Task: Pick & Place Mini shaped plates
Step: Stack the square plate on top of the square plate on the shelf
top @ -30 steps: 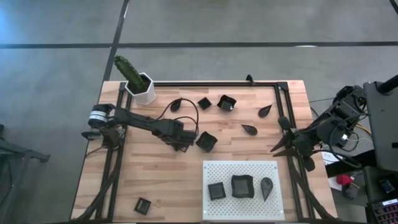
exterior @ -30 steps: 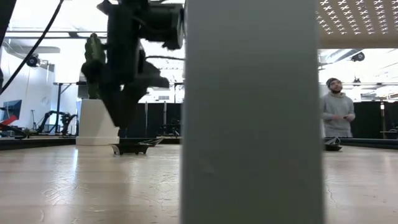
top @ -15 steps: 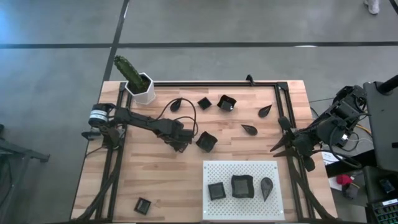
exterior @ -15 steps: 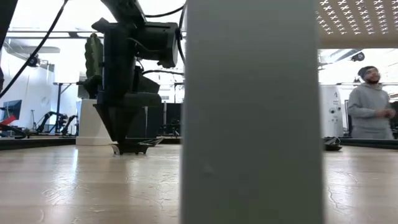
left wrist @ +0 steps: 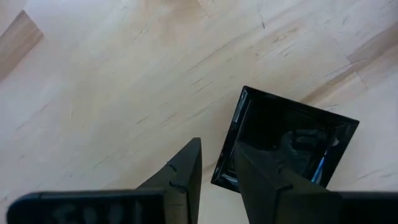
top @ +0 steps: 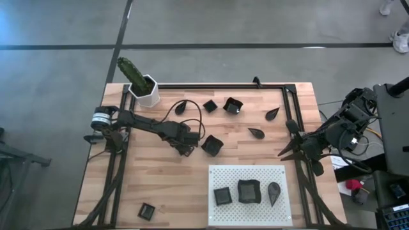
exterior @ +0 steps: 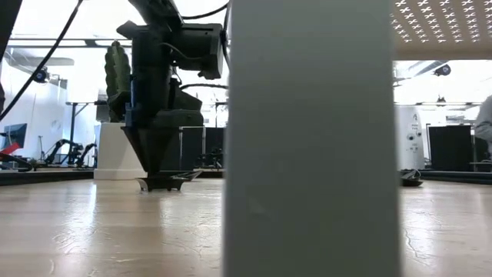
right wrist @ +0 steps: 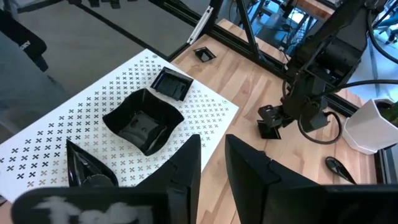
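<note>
**Three plates on the board, left arm closing in on the next**

High view: the white perforated board [top: 249, 195] lies at the near edge of the worktop [top: 160, 185], toward the right corner. It carries three mini shaped plates in a row: a square plate [top: 222, 196], a wavy-edged plate [top: 248, 191] and a teardrop plate [top: 273, 191]. So part of the job looks done. Left on the bare wood are a loose square plate [top: 146, 211] near the near-left corner, a row of small dishes [top: 232, 106] along the far edge, and two teardrops toward the right edge. The left gripper [top: 187, 147] is down near the middle of the worktop, just beside the dark square plate [top: 211, 145] that I judge to be the next pick. The right gripper [top: 289, 148] waits at the right edge, holding nothing.

Low view: a white upright fills the centre. To its left the left gripper [exterior: 161, 165] points down onto a plate's rim at table level; the white pot with a cactus [exterior: 117, 146] stands behind it.

Left wrist view: the fingers [left wrist: 186, 171] stand narrowly apart, straddling the near rim of the dark square plate [left wrist: 286, 146], one outside and one over the dish. I cannot tell whether they pinch yet.

Right wrist view: its fingers [right wrist: 186, 165] are slightly parted and empty, above the board's edge.
</note>
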Action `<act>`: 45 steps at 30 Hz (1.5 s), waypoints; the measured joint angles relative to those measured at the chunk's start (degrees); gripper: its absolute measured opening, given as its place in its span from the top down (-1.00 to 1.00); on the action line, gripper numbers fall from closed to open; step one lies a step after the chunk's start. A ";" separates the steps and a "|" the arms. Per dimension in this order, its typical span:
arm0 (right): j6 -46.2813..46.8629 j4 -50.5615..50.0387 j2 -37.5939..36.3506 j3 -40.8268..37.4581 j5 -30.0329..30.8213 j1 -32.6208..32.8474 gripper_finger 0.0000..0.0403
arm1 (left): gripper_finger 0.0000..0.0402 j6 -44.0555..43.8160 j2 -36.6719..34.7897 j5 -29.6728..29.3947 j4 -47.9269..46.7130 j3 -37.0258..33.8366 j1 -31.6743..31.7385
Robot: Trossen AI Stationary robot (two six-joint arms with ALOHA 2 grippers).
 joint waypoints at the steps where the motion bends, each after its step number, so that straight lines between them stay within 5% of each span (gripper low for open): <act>1: -0.06 0.00 0.00 0.00 0.00 0.00 0.64 | 0.53 0.00 0.00 0.00 0.01 0.00 0.00; 45: 0.05 0.00 0.00 0.00 -0.02 0.00 0.55 | 0.53 3.04 0.00 2.82 1.54 0.00 0.11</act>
